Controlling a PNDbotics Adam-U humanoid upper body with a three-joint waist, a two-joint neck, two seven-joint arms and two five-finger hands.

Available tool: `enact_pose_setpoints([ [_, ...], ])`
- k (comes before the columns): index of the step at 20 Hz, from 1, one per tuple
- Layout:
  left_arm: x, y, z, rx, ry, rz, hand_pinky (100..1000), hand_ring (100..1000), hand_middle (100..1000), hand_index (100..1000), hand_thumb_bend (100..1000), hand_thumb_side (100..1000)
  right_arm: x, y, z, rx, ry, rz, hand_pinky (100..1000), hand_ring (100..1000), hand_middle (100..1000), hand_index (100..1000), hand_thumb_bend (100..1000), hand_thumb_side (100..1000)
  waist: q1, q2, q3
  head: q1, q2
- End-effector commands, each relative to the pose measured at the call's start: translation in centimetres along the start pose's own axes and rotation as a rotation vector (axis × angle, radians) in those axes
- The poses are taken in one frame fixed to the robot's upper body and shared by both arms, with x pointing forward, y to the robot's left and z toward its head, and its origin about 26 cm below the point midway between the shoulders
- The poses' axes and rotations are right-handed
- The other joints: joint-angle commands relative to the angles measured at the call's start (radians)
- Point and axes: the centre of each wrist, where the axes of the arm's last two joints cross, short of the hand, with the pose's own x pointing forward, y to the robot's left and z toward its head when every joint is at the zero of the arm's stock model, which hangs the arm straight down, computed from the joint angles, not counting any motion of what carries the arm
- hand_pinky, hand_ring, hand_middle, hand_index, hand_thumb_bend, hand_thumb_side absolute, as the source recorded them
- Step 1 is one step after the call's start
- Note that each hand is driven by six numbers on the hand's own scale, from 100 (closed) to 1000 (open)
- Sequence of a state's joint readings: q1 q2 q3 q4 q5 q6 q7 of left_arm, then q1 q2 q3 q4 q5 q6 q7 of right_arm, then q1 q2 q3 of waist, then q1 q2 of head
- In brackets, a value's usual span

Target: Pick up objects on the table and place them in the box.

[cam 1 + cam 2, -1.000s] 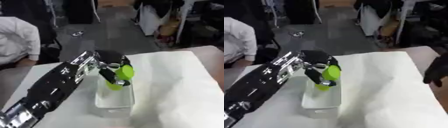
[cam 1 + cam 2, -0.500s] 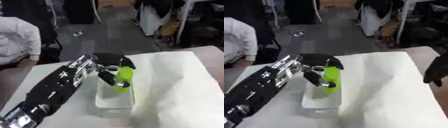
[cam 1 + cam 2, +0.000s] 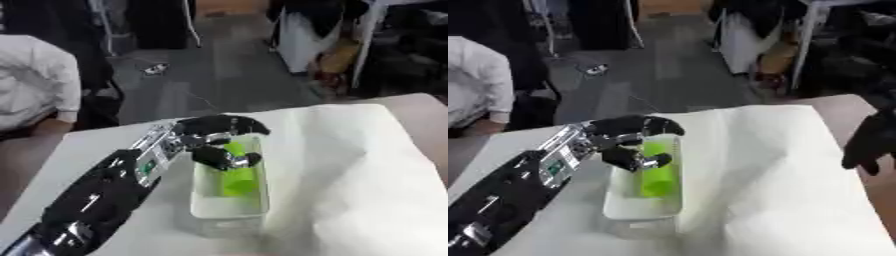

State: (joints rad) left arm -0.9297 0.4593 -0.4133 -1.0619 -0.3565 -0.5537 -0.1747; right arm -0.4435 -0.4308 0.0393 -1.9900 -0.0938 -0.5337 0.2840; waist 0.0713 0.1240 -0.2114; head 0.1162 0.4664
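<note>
Now left hand [image 3: 219,142] overhangs box [image 3: 229,216].

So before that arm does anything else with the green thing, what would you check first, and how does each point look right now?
1. Green object inside the box: ok, it lies within the walls.
2. Left hand has let go: cannot tell; its fingers arch over the object and the thumb is close against it.
3. Object resting on the box floor: cannot tell, the hand hides its upper end.
4. Box upright on the white cloth: ok.
5. Right hand out of the way: ok, it hangs at the right edge of the right eye view, apart from the box.
6. Way to lift straight up: ok, nothing shows above the hand.
</note>
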Motion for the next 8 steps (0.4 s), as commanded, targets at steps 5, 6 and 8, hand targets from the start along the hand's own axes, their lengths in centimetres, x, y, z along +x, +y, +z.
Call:
enact_pose_setpoints([
  [5, 9.2, 3.6, 2.8, 1.031, -0.372, 0.633, 502, 511, 589, 705, 188, 805, 0.4, -1.3, 0.0, -0.082, -0.001, 0.051, 105, 366, 466, 578, 100, 783, -0.009, -0.005, 0.023, -0.129, 0.0],
  [6, 11.4, 5.1, 3.3, 1.127, -0.488, 0.67, 469, 421, 500, 589, 320, 658, 0.4, -1.4, 0.2, -0.088, 0.006, 0.058, 104, 365, 465, 577, 100, 783, -0.012, -0.006, 0.031, -0.136, 0.014],
  [8, 14.9, 7.5, 4.3, 1.24, -0.695, 0.667, 432, 369, 460, 518, 408, 585, 0.4, -1.4, 0.5, -0.091, 0.019, 0.069, 102, 365, 466, 577, 100, 785, -0.016, -0.011, 0.045, -0.135, 0.041],
])
